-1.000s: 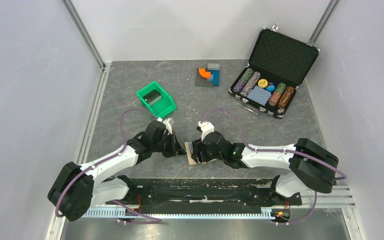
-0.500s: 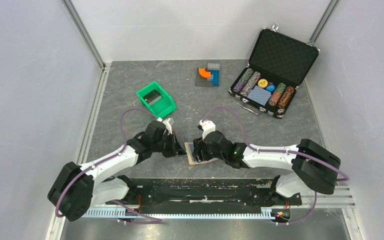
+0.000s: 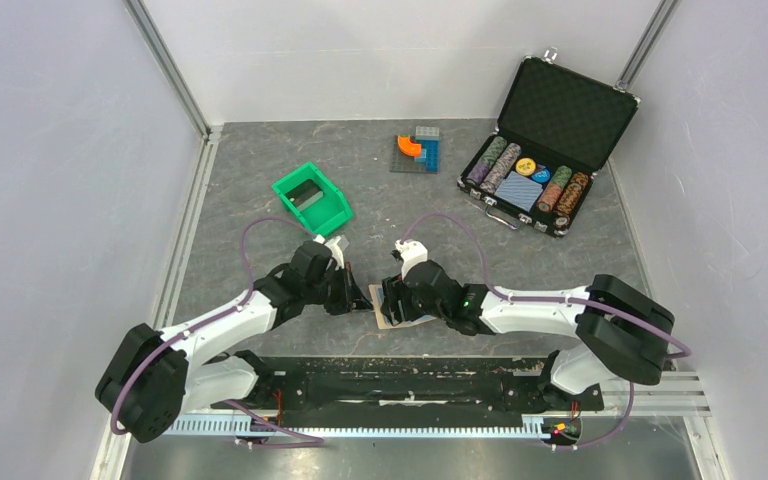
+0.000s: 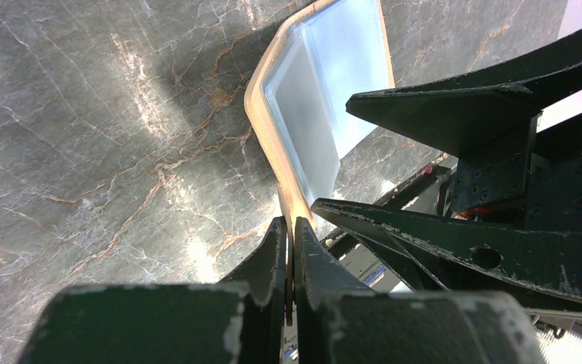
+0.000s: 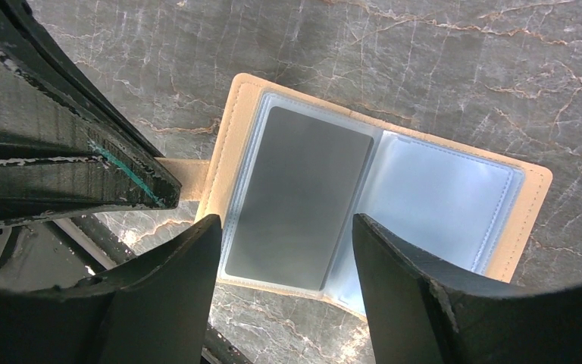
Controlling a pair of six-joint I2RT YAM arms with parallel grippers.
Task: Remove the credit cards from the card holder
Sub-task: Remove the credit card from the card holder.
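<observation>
The card holder (image 5: 527, 205) is being held open and flat on the worktop (image 5: 424, 61), just in front of the arm bases. Its strap tab (image 5: 184, 173) is being pinched by the left end effector (image 4: 289, 227), jaws closed tight on it. A dark grey credit card (image 5: 297, 197) is being carried in the pocket nearest that tab. The right end effector (image 5: 284, 221) is being held directly above this card, jaws wide, one finger beside each long edge; contact cannot be confirmed.

The left hand (image 4: 289, 227) pinches the card holder (image 5: 383, 182) at its left side, barring that approach. The right hand (image 5: 286, 227) hangs spread above it. The desk (image 3: 550, 260) right of it is free.
</observation>
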